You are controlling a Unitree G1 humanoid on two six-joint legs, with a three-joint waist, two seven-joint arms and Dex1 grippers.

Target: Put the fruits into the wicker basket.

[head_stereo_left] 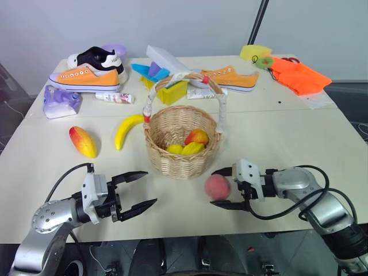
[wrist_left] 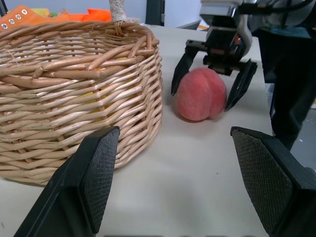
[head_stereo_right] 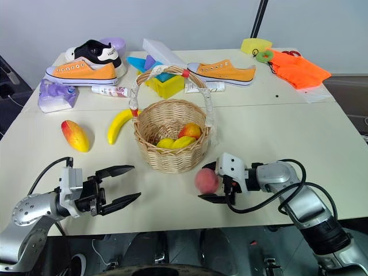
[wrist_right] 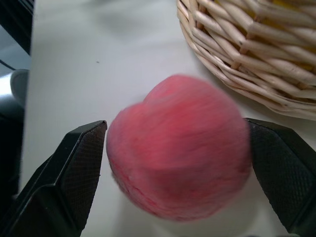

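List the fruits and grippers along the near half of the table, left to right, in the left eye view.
Mango → left gripper → banana → peach, with the right gripper open around it.

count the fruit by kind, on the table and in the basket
peach: 1, on the table between the right gripper's open fingers
banana: 1, on the table
mango: 1, on the table
red-and-yellow fruit: 1, in the wicker basket
yellow fruits: 2, in the basket
total: 6
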